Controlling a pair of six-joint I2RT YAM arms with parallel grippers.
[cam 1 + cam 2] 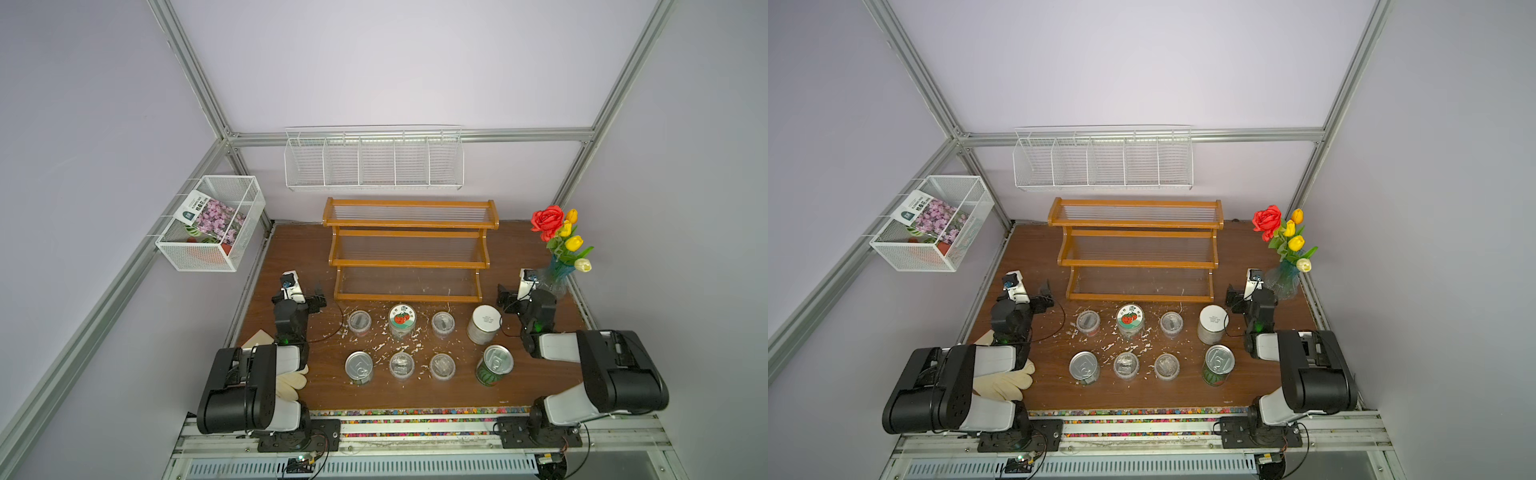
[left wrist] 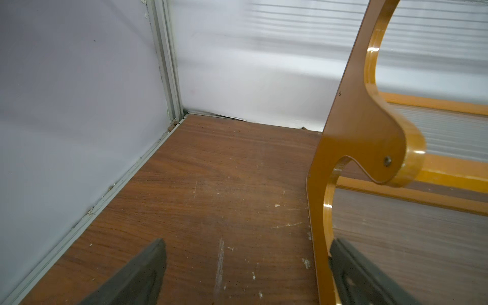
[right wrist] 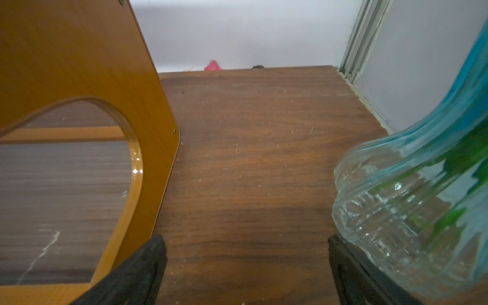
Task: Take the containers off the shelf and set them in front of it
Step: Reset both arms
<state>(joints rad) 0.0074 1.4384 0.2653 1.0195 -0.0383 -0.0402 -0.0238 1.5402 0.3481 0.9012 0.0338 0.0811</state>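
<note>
The shelf (image 1: 409,249) stands at the upper middle of both top views with all three tiers bare. All eight containers stand on the counter (image 1: 540,386) in front of it, in two rows. The upper row has two of the clear lidded cups (image 1: 359,322), the red-fruit-labelled jar (image 1: 402,320) and the white-lidded tin (image 1: 484,324). The lower row has the pull-tab can (image 1: 358,366), two more cups and the watermelon-print can (image 1: 494,363).

The left tool (image 1: 319,298) sits at the shelf's left end and the right tool (image 1: 503,297) at its right end, between the shelf's side panel and the glass vase (image 1: 555,278). Both are spread wide and hold nothing, and both wrist views show bare counter between the fingers. Each tool points toward the back wall, so every container lies below and inward of it in the frame. The leftmost cup is nearest the left tool and the tin nearest the right. With nothing left on the tiers, the task looks complete.
</note>
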